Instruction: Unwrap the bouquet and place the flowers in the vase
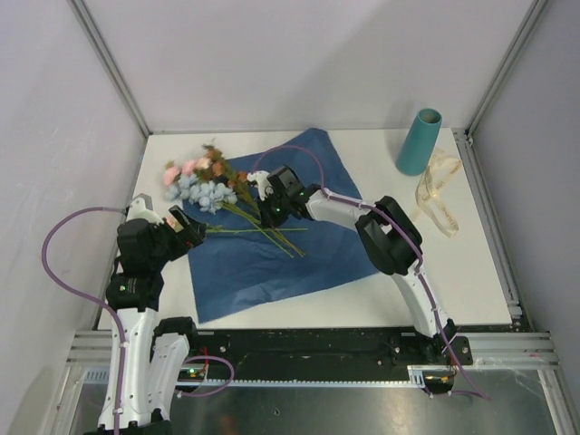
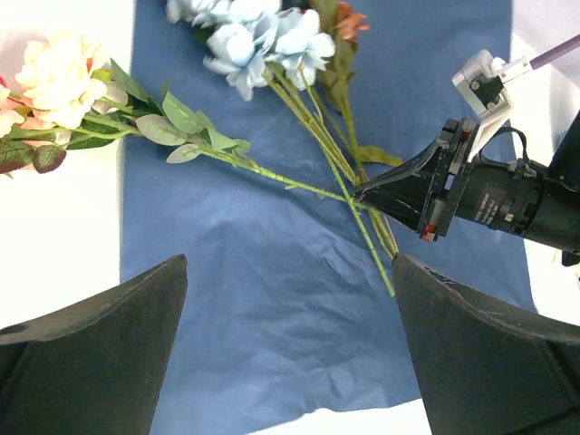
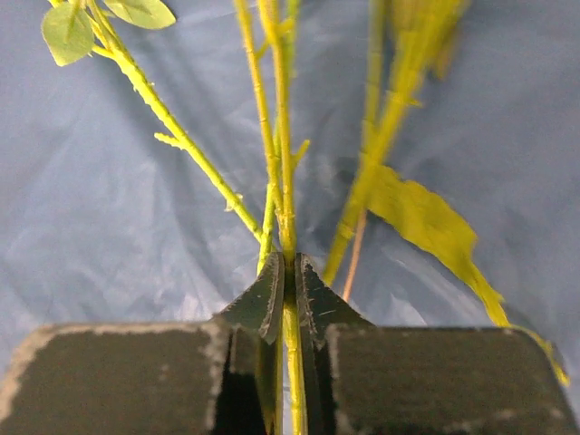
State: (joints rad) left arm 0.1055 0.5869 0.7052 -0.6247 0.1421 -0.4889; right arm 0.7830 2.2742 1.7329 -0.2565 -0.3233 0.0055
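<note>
The bouquet lies opened out: its blue tissue paper [image 1: 272,249] is spread flat on the table, and the flowers [image 1: 201,184] rest on its far left corner with their green stems [image 1: 263,228] fanned across it. My right gripper [image 1: 270,216] is low over the stems and shut on one thin green stem [image 3: 288,208], which runs between its fingertips [image 3: 267,294]. My left gripper [image 2: 290,272] hovers open over the paper's left part, nothing between its fingers. The left wrist view shows pale blue blossoms [image 2: 263,41] and a cream-pink rose [image 2: 59,77]. The teal vase [image 1: 419,141] stands upright at the far right.
A cream ribbon [image 1: 438,198] lies loose on the white table just in front of the vase. Grey walls with metal frame posts close in the table on the left, back and right. The right arm's forearm [image 1: 362,213] reaches across the paper.
</note>
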